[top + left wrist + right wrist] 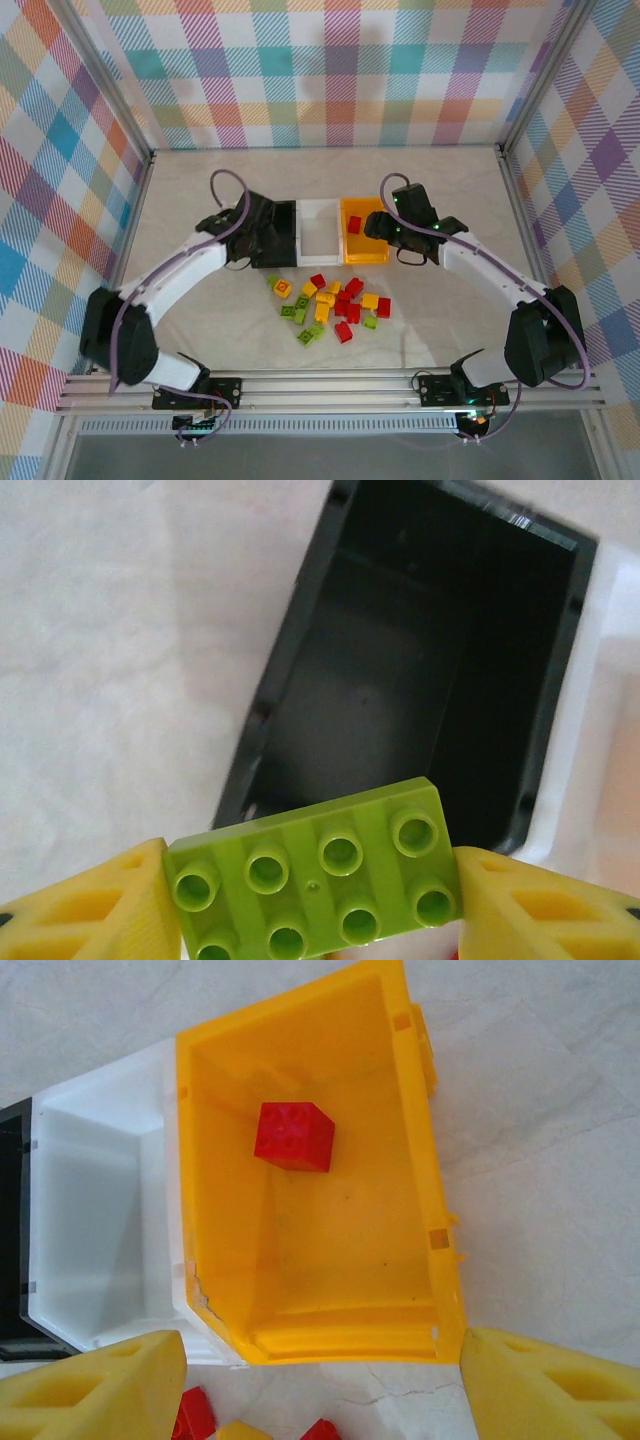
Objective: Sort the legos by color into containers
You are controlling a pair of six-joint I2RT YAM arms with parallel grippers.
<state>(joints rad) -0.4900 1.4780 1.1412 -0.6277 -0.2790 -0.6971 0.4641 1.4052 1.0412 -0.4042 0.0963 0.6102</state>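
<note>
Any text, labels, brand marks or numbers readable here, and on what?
No readable text.
On the yellow brick: a red printed mark, too small to read.
On the lime green brick: no legible lettering on the studs.
On the black bin, white bin and orange-yellow bin: nothing.

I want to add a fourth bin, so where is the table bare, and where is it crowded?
Bare: the table strip between the far wall and the row of black bin, white bin and orange-yellow bin. Crowded: the brick pile on the near side of the bins.
</note>
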